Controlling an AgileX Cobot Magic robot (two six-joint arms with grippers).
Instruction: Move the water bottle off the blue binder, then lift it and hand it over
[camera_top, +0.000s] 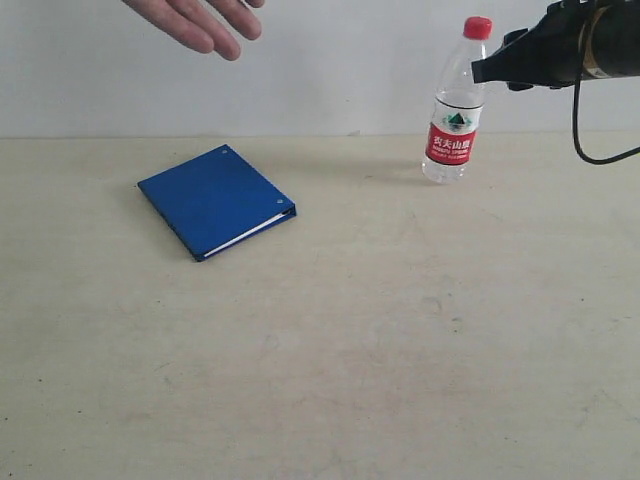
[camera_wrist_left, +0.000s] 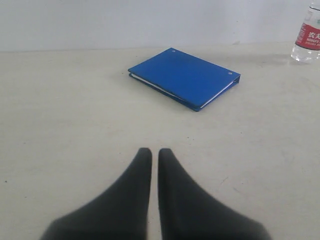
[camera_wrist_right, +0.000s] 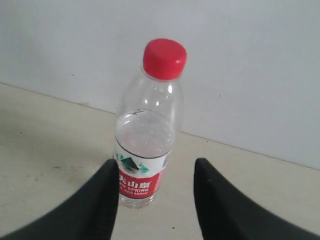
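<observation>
In the exterior view the water bottle (camera_top: 455, 110) stands upright on the counter (camera_top: 350, 350), near the far edge and toward the right corner. It is well apart from the blue binder (camera_top: 215, 200), which lies flat toward the far left. The right claw (camera_top: 482, 70) is level with the bottle's neck. An open hand (camera_top: 200, 20) hangs above the far left.

In the left wrist view the left claw (camera_wrist_left: 151, 151) is pressed together and empty.

In the right wrist view the right claw is spread, with the bottle just past its fingers and not pinched.

Water bottle (camera_top: 456, 105) upright, apart from closed blue binder (camera_top: 215, 199).
</observation>
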